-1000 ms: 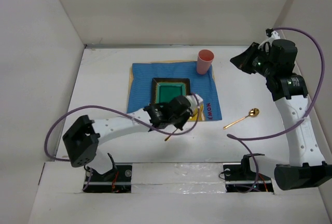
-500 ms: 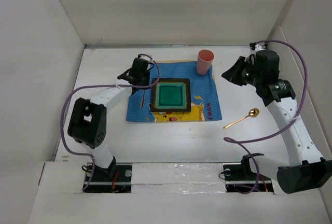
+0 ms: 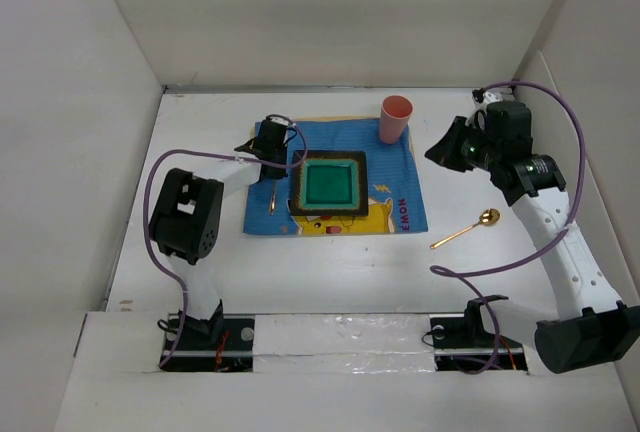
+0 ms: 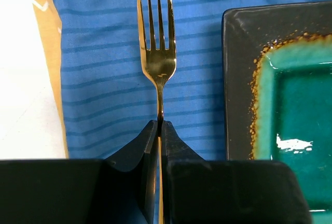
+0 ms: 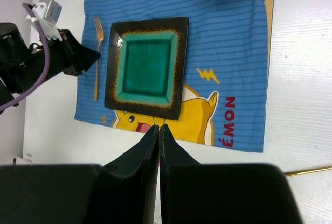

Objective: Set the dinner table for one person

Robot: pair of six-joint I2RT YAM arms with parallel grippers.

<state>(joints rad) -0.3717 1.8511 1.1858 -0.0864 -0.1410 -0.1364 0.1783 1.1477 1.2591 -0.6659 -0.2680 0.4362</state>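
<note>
The left gripper (image 4: 160, 126) clamped the gold fork (image 4: 157, 53) by its handle, tines pointing straight ahead, alongside the square plate (image 4: 236, 79).

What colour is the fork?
Shiny gold. The fork shows best in the left wrist view.

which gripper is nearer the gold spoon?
Right. The right gripper hovers beyond the spoon, off the placemat's right edge; the left gripper is left of the plate, shut on the fork.
</note>
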